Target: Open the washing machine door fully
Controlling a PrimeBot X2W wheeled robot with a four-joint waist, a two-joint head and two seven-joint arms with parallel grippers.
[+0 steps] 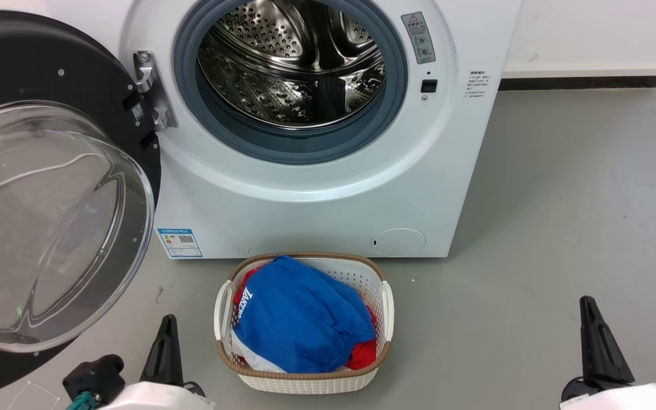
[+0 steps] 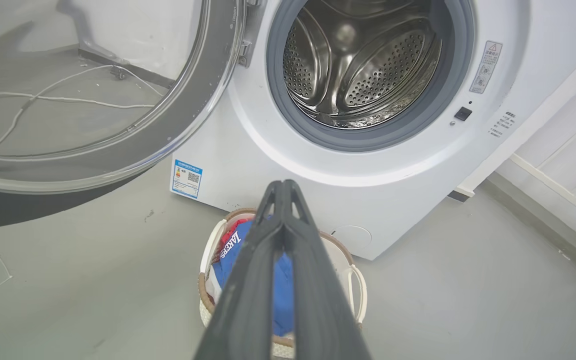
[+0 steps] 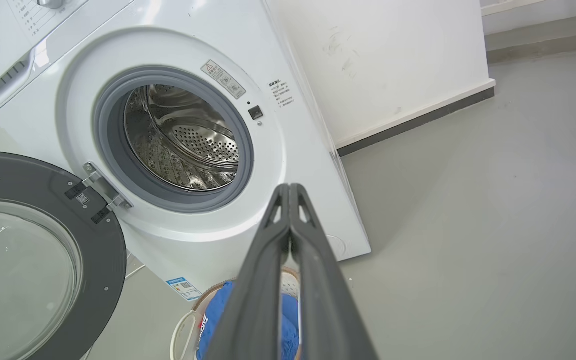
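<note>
Grey flooring is spreading around the washing machine (image 1: pixel 316 210); the washing machine door (image 1: pixel 49 228) is hanging swung far out to the robot's left. Both the left tool (image 2: pixel 283 186) and the right tool (image 3: pixel 288 189) are hovering clear, fingers pressed together. Opening is looking done; at most, a final outward nudge is remaining.

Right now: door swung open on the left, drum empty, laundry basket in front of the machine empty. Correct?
Basket's wrong: the head view shows the laundry basket holding blue and red clothes. The washing machine door is open on the left, the drum empty.
</note>
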